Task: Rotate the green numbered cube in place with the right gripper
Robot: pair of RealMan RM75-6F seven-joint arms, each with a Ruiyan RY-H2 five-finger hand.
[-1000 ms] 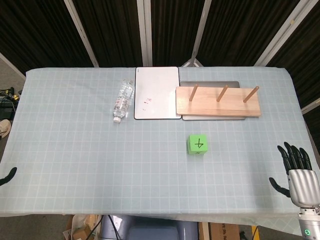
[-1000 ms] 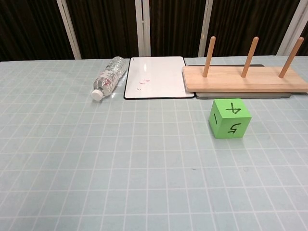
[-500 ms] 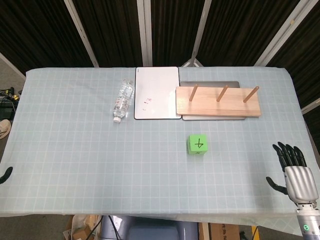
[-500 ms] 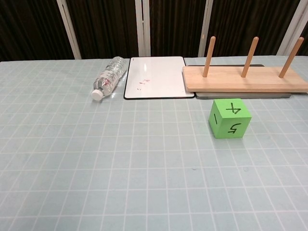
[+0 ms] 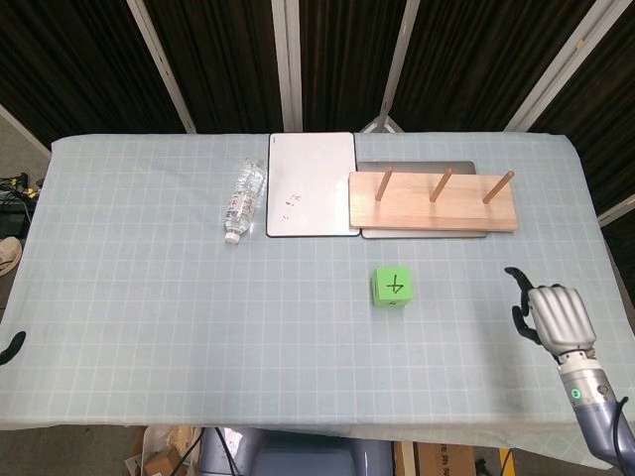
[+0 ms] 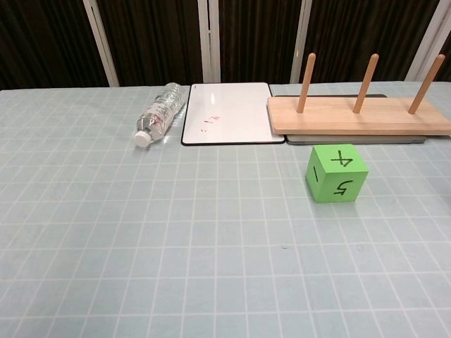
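Observation:
The green numbered cube (image 5: 393,288) sits on the gridded tablecloth right of centre, with a 4 on its top face. In the chest view the cube (image 6: 337,173) also shows a 1 on its left face and a 5 on its front face. My right hand (image 5: 551,315) hovers over the table's right front part, well to the right of the cube and apart from it. It shows its silver back, its dark fingers point toward the cube, and it holds nothing. Only a dark tip of my left hand (image 5: 10,345) shows at the left edge. Neither hand appears in the chest view.
Behind the cube lies a wooden peg rack (image 5: 432,203) with three upright pegs, resting on a grey slab. A whiteboard (image 5: 311,183) and a lying water bottle (image 5: 242,198) are to its left. The table's right edge (image 5: 607,268) runs close to my right hand.
My right hand has moved up and left from the front right corner onto the table and turned its fingers toward the cube. The cube has not moved.

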